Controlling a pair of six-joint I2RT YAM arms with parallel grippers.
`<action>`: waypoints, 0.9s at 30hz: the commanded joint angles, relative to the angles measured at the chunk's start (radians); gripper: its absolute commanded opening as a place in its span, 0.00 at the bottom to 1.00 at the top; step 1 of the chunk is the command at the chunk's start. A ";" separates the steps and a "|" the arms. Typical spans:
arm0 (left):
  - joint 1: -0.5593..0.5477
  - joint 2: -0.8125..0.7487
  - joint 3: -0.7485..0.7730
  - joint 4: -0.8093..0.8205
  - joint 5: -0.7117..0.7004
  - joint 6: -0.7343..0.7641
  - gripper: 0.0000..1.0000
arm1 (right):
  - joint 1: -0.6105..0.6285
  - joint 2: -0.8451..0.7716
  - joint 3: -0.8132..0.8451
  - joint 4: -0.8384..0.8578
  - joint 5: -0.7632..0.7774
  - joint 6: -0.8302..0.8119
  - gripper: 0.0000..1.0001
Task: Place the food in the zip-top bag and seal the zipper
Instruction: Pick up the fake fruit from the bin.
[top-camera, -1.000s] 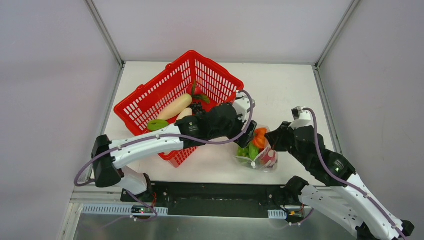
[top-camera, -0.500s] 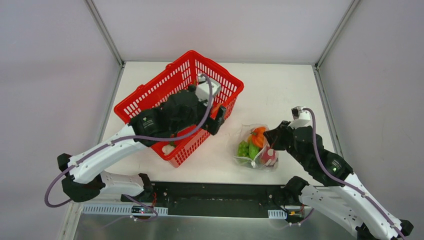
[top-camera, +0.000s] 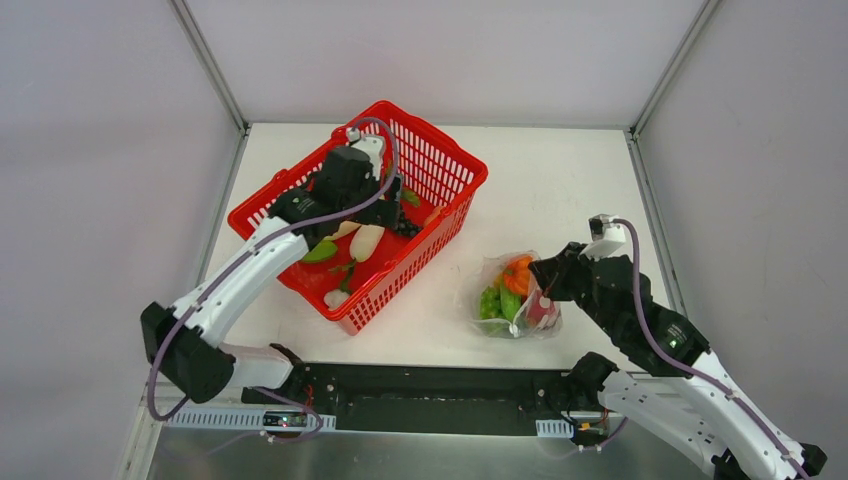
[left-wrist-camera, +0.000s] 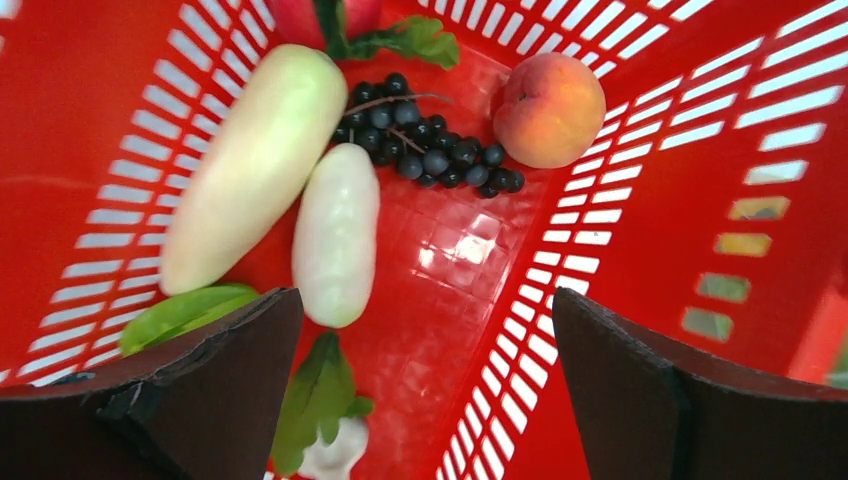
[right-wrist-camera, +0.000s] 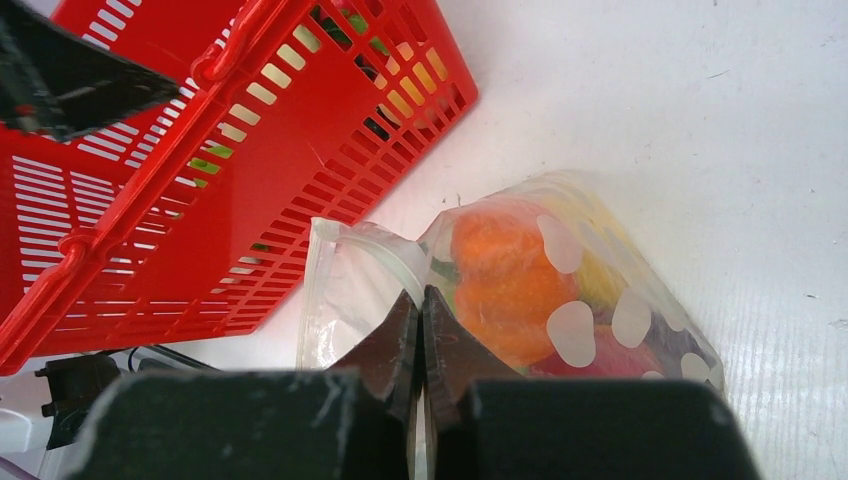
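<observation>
**Table contents, two arms at work: one bag, one basket**

1. Right gripper (top-camera: 547, 272): nearest the front edge, on the right side of the table (top-camera: 560, 170). Jaws clenched, the fingertips pinching the rim of the zip-top bag (top-camera: 515, 300).
2. Zip-top bag: clear, printed with white dots, lying on the bare tabletop just right of the basket and not touching it. The zipper (right-wrist-camera: 362, 237) runs as a pale strip along the edge beside the pinching fingertips. I cannot tell whether it is pressed closed.
3. Food in the bag: an orange piece (right-wrist-camera: 497, 282) uppermost, green pieces (top-camera: 495, 300) on the left side, and a red piece (top-camera: 538, 312) low on the right.
4. Red slotted basket (top-camera: 440, 165): left of centre and farther back, set at an angle to the table edges.
5. Left gripper (left-wrist-camera: 425, 300): hanging over the basket's interior, pointed down. Jaws released and spread wide, with nothing between them.
6. Basket contents, seen from the left wrist:
   - two long white radishes (left-wrist-camera: 255, 165) lying side by side
   - a bunch of dark grapes (left-wrist-camera: 430, 145) just beside their upper ends
   - a peach (left-wrist-camera: 548, 108) against the right wall
   - a flat green disc (left-wrist-camera: 185, 312) partly hidden behind the left finger
   - a green leaf (left-wrist-camera: 318, 395) attached to the lower end of the shorter radish, low on the floor
</observation>
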 joint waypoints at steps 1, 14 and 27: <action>0.004 0.108 0.016 0.050 0.069 -0.067 0.97 | 0.004 -0.011 0.010 0.074 0.028 0.018 0.00; 0.005 0.377 0.057 0.223 0.031 -0.358 0.92 | 0.004 -0.017 0.008 0.078 0.031 0.012 0.00; -0.042 0.547 0.079 0.164 -0.190 -0.606 0.76 | 0.005 -0.033 0.004 0.074 0.059 0.010 0.00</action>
